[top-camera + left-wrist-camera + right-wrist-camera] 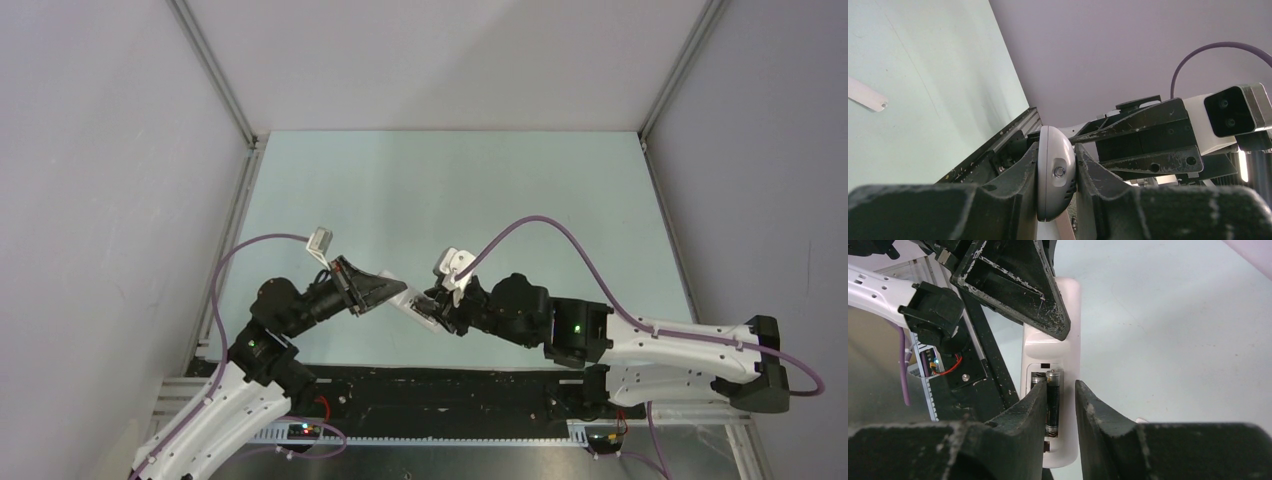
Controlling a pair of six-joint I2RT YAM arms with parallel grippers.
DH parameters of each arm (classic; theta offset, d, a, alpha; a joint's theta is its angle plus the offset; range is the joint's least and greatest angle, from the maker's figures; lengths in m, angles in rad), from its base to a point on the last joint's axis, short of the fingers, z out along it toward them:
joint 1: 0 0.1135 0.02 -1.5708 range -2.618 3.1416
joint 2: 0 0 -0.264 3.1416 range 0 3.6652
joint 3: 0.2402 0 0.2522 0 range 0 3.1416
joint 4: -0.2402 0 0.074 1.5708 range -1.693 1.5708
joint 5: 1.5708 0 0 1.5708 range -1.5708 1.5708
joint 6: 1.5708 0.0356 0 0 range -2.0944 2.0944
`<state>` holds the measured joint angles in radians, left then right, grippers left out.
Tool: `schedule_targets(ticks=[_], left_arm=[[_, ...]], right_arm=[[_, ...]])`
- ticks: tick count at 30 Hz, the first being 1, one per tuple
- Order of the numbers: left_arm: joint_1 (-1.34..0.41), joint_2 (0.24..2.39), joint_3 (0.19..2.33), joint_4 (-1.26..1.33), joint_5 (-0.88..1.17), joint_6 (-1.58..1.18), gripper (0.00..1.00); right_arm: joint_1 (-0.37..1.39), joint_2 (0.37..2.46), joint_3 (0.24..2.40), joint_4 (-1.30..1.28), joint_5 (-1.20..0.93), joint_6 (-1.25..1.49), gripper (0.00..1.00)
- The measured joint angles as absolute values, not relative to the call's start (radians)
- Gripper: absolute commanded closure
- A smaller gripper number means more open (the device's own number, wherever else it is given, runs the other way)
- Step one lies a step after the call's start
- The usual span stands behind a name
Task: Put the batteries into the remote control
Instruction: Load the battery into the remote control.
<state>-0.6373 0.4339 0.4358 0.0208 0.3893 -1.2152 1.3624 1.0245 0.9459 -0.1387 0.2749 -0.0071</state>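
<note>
Finding: left gripper (395, 293) clamps remote control (1068, 330); right gripper (1062, 387) parted over the open bay

Pose: the left arm (215, 400) rises from the near left corner with its elbow bent, and its gripper points right. The right arm (680, 350) lies low from the near right, and its gripper points left. The two grippers meet nose to nose above the front part of the table (450, 190).

Left gripper: closed on the remote control across its thin dimension. In the left wrist view the handset stands edge-on between the fingers, with its rounded end and a small round emitter toward the camera.

Right gripper: the jaws stand a narrow way apart over the battery bay. White plastic shows between one finger and the nearer cell, and no grip is evident.

Count: two arms, one remote control, two batteries and one flat white strip (865, 95). The strip lies on the table, well apart from the handset.

Condition: the remote control is white and oblong with rounded corners. Its back faces the right wrist camera and the bay is uncovered. The first battery (1053, 400), dark with a metal cap, lies lengthwise in the bay. The second battery (1038, 381) sits just beside it, mostly hidden behind a finger
</note>
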Motion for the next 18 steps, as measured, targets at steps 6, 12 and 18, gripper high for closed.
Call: schedule_targets(ticks=[6,12,18], left_arm=[[-0.637,0.434,0.436,0.022,0.389,-1.215,0.98],[-0.637,0.434,0.436,0.021,0.396,-1.215,0.98],[-0.637,0.435,0.436,0.023,0.397,-1.216,0.98]], right_arm=[[1.356,1.024,0.944,-0.136,0.261,0.01,0.69],[1.353,1.024,0.942,-0.133,0.256,0.019,0.59],[1.351,1.022,0.942,-0.129,0.253,0.023,0.53]])
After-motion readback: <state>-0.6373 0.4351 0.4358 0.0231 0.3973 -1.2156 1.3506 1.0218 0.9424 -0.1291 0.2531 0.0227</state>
